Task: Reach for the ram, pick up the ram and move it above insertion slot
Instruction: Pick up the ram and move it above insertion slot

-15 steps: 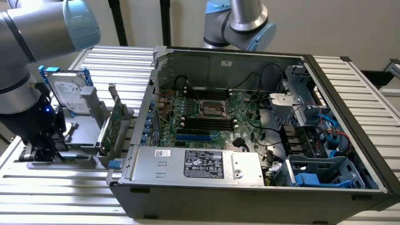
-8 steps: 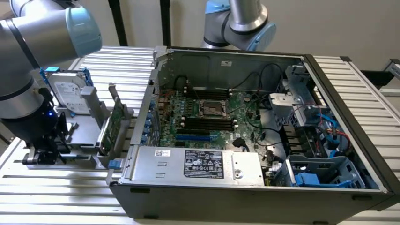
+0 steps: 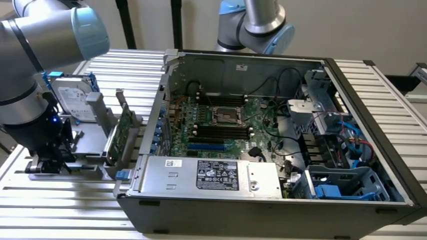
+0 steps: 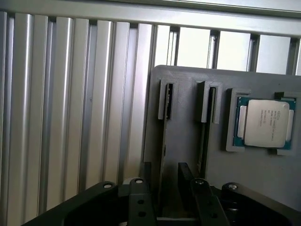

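Black claw (image 4: 164, 170); grey holder (image 4: 184, 132); silver, green-edged processor (image 4: 263, 123); ribbed silver table (image 4: 70, 117); green card (image 3: 120, 136).

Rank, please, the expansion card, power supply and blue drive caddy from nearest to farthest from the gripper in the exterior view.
1. Expansion card, outside the case, closest to the gripper.
2. Power supply, front of the case.
3. Blue drive caddy, exterior view's far right.

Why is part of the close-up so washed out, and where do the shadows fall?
Wrist view: the far table slats glare white and the processor's metal lid catches light, while the gripper sits dark. Exterior view: even light, with shadow inside the computer case.
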